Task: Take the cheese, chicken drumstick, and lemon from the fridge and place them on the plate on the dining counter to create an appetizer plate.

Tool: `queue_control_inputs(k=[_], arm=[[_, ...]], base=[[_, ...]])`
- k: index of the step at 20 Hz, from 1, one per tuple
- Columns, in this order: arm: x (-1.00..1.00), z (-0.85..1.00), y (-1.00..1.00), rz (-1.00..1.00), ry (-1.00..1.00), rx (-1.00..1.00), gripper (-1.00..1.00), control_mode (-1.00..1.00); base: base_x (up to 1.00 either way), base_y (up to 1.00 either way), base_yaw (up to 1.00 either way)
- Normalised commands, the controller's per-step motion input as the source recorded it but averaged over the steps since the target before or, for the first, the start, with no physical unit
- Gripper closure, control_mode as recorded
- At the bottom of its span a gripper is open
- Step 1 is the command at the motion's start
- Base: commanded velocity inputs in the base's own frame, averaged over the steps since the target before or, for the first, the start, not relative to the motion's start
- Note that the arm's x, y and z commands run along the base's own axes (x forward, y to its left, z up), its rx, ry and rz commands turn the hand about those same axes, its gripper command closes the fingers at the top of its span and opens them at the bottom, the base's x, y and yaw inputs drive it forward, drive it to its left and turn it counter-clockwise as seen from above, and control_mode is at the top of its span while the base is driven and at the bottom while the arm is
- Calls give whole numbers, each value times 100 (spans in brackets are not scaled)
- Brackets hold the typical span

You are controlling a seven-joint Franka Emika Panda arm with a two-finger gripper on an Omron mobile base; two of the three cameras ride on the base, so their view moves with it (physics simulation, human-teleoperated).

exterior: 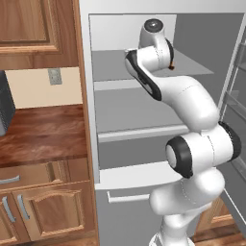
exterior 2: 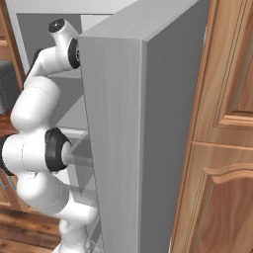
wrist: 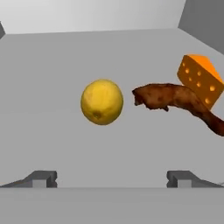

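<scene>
Claw point(wrist: 112, 179) spread wide, nothing held, yellow round lemon point(wrist: 102, 102) on flat grey fridge shelf point(wrist: 48, 70) at 12 o'clock, dark reddish-brown chicken drumstick point(wrist: 175, 101) at 2 o'clock, orange cheese wedge point(wrist: 199, 79) touching behind it.

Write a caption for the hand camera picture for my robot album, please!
Open gripper faces the lemon, chicken drumstick and cheese on a grey fridge shelf.
</scene>
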Motion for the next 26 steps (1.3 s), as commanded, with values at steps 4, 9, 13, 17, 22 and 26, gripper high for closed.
queue_control_inputs(k=[4,9,13,17,22,26], arm=[[69,-16,0,-6,0,0,-100,-100],[54,-20,0,-5,0,0,-100,-100],[48,-19,0,-5,1,0,-100,-100],[54,-13,0,-6,3,0,-100,-100],[41,-15,-2,-4,2,0,-100,-100],[18,-22,-4,-2,0,0,100,-100]], base=[[0,0,0],[0,0,0],[0,0,0],[0,0,0],[0,0,0],[0,0,0]])
